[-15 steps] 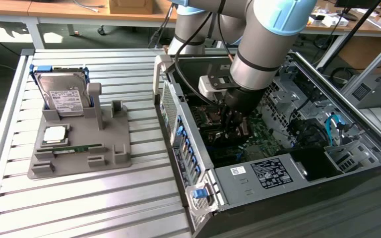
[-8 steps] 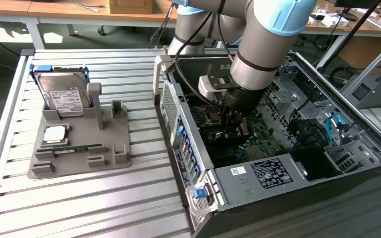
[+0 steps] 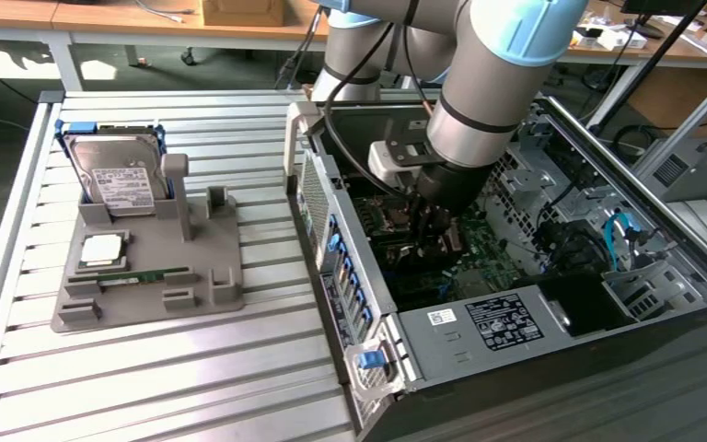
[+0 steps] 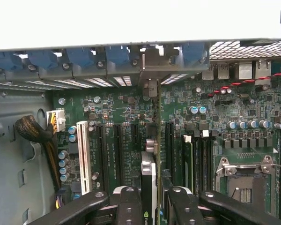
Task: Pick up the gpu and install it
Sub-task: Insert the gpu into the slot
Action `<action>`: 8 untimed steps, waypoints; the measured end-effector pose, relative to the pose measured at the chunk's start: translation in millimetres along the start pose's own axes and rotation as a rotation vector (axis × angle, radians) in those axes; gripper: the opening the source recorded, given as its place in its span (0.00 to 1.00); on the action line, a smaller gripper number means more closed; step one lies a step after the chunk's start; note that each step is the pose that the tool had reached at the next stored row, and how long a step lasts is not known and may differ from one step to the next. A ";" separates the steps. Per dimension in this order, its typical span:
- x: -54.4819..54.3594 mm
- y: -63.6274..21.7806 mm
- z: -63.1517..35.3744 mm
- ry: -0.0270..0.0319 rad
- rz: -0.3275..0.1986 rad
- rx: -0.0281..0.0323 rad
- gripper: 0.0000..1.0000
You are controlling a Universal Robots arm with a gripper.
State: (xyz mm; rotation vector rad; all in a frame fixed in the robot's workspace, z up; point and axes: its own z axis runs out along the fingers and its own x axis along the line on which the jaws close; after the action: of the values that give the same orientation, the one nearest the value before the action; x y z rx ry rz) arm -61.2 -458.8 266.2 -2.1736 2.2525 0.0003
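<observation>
Green motherboard [image 4: 131,108], white slot [image 4: 84,157], blue clips [image 4: 79,56], grey tray [image 3: 144,276], black hand [image 4: 150,199]

Ribbed bare-metal table [image 3: 144,368]; matt grey plastic tray [image 3: 144,308]

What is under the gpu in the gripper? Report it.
The gripper holds the gpu on edge over the green motherboard, in line with the dark expansion slots beside a white slot. The card hides the slot directly beneath it.
</observation>
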 end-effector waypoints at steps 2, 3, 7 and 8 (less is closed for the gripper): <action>-0.1 0.0 0.1 -0.0005 -0.017 -0.0001 0.27; -0.1 0.0 0.0 -0.0004 -0.018 -0.0001 0.27; -0.1 0.1 0.1 0.0000 -0.024 -0.0004 0.27; -0.1 0.1 1.1 0.0003 -0.025 -0.0006 0.27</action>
State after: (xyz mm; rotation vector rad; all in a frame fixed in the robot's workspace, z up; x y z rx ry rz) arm -61.2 -458.8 265.2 -2.2021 2.2255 0.0004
